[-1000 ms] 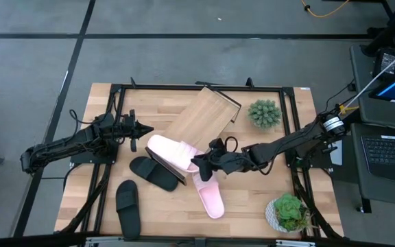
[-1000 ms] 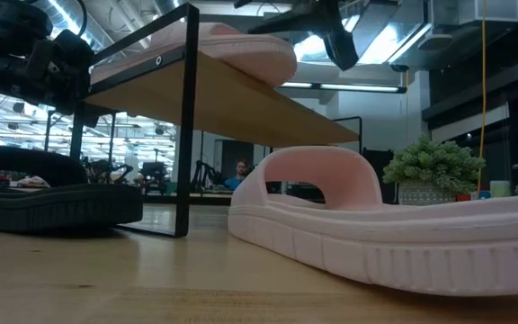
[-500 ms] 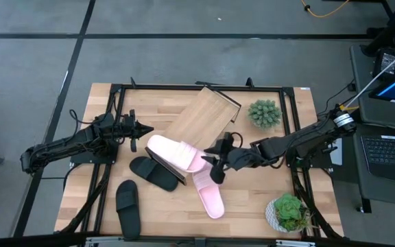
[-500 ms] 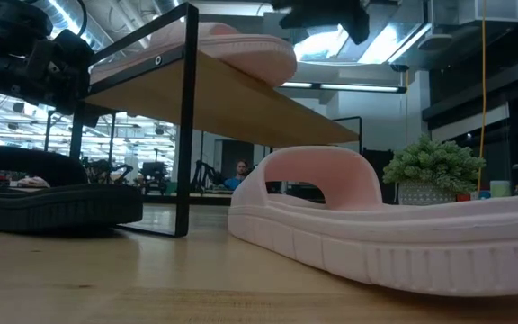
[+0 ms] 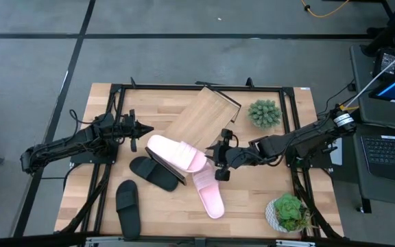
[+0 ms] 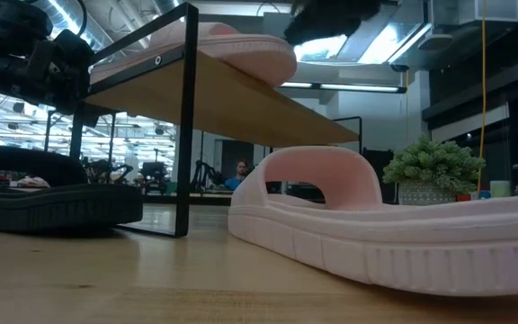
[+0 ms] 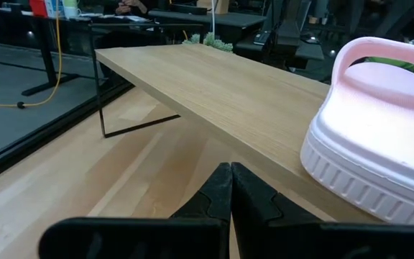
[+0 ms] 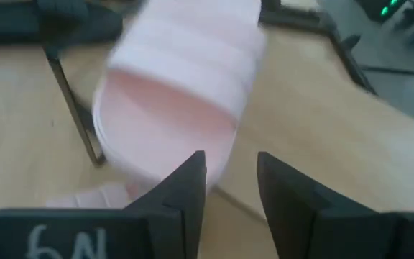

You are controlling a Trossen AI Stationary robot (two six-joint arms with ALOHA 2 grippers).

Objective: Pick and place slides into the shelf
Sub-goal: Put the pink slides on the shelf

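Next, the right gripper (image 5: 219,163), fingers parted and empty, should drop squarely over the pale pink slide (image 5: 210,193) on the table, right of the slanted light wood shelf (image 5: 199,118), while the shut left gripper (image 5: 141,129) waits.

A wooden counter (image 5: 252,199) fills the middle of the frame. The slanted shelf (image 5: 201,116) sits near the top middle, and one pink slide (image 5: 175,154) lies on its lower end. Another pink slide (image 5: 209,194) lies on the counter below it. Two black slides (image 5: 152,173) (image 5: 128,206) lie at the lower left. The right gripper (image 5: 220,159) hangs just beside the shelf slide, its fingers apart and holding nothing. The left gripper (image 5: 145,128) waits at the left. Two green plants (image 5: 264,113) (image 5: 289,211) stand on the right.
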